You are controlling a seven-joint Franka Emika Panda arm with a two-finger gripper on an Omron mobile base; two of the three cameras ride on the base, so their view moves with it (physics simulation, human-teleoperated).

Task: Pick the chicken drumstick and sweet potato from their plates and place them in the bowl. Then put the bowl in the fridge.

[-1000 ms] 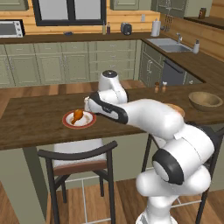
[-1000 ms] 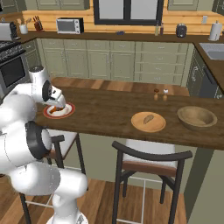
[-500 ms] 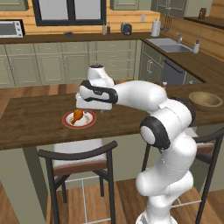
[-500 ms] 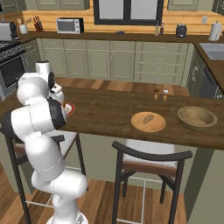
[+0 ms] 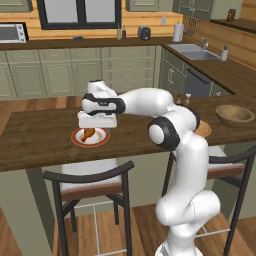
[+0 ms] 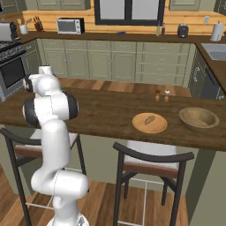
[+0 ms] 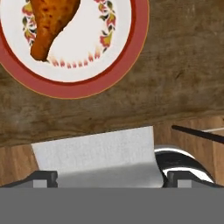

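Swinging left across the bench (image 5: 45,145) since a second ago, my hand now hangs over the white red-rimmed plate (image 5: 90,137). My fingers (image 7: 43,177) barely peek up at the bottom of the hand view; how wide they stand I cannot tell. Beyond them, upper left, lies the chicken drumstick (image 7: 50,22), long axis slanting from lower left to upper right. Far right wait the sweet potato (image 6: 149,119) and bowl (image 6: 198,118).
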